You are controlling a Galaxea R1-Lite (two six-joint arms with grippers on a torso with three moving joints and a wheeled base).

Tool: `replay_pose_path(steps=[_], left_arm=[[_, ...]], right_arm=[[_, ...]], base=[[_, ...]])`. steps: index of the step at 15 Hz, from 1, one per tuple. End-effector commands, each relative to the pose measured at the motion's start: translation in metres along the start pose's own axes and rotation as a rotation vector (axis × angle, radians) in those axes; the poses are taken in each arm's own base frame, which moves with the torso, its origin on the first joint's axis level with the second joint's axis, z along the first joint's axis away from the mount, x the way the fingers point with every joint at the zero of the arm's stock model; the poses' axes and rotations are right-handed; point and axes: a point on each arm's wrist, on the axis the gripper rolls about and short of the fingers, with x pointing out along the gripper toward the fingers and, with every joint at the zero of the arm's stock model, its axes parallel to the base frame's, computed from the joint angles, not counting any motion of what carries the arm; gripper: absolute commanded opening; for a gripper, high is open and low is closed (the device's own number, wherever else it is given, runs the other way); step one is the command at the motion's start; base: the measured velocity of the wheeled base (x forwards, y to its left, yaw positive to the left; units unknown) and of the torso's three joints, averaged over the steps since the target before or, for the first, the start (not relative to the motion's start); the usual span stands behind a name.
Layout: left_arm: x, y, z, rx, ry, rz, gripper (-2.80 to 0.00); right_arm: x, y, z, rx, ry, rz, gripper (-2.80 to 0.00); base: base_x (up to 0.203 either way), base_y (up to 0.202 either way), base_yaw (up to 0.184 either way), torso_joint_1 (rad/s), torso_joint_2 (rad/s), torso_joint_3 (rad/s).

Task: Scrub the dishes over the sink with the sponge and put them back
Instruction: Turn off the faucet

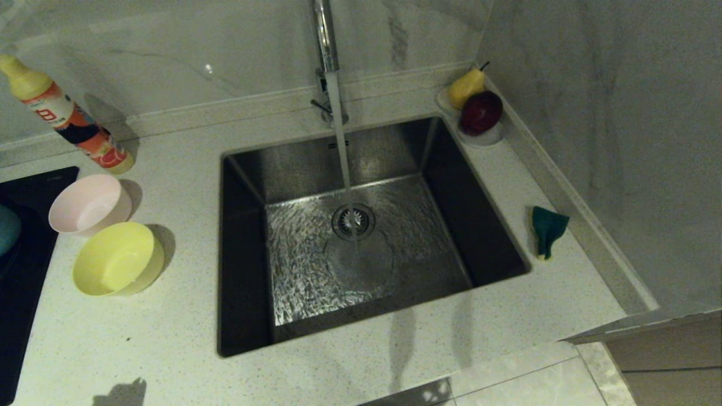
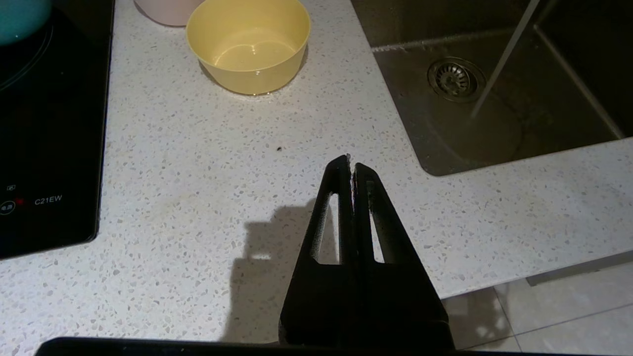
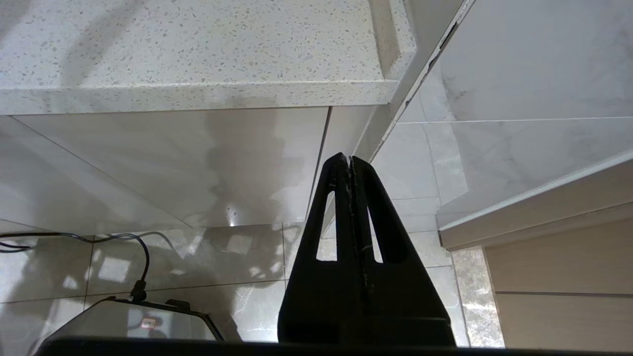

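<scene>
The pink bowl point(image 1: 89, 204) and the yellow bowl point(image 1: 118, 258) stand upright on the speckled countertop point(image 1: 169, 349) to the left of the sink point(image 1: 361, 237), just beside each other, the pink one nearer the wall; whether their rims touch cannot be told. A teal rounded object, possibly the light blue bowl point(image 1: 8, 228), shows only in part at the left edge, resting on the black cooktop point(image 1: 25, 270). The yellow bowl is empty and glistens inside in the left wrist view. The sponge point(image 1: 546, 230) lies on the counter to the right of the sink, green face up, with a sliver of yellow foam at its near end, well apart from the bowls. The sink holds no dishes; water runs from the chrome tap point(image 1: 326, 39) in a steady stream landing just in front of the round drain strainer point(image 1: 353, 220). A small white dish point(image 1: 479, 135) in the back right corner carries a yellow pear point(image 1: 466, 87) and a dark red fruit point(image 1: 480, 111). A detergent bottle point(image 1: 65, 115) stands near the back wall at left. The left gripper point(image 2: 351, 165) hangs above the counter's front edge, clenched and empty. The right gripper point(image 3: 350, 159) hangs above counter level near the front edge, likewise clenched and empty. Neither arm appears in the head view.
</scene>
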Motion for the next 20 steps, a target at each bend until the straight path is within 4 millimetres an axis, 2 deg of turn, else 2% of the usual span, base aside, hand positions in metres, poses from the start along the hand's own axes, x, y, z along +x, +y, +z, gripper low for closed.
replay_pose_path(steps=[1, 20], left_arm=[[0.0018, -0.0001, -0.0114, 0.0, 0.037, 0.0, -2.8], [0.0018, -0.0001, -0.0114, 0.008, 0.037, 0.0, -2.8]], right_arm=[[-0.0003, 0.0001, -0.0004, 0.0, -0.003, 0.001, -2.8], [-0.0003, 0.0001, -0.0004, 0.0, -0.003, 0.001, -2.8]], base=[[0.0, 0.0, 0.0, 0.0, 0.0, 0.0], [0.0, 0.0, 0.0, 0.0, 0.0, 0.0]])
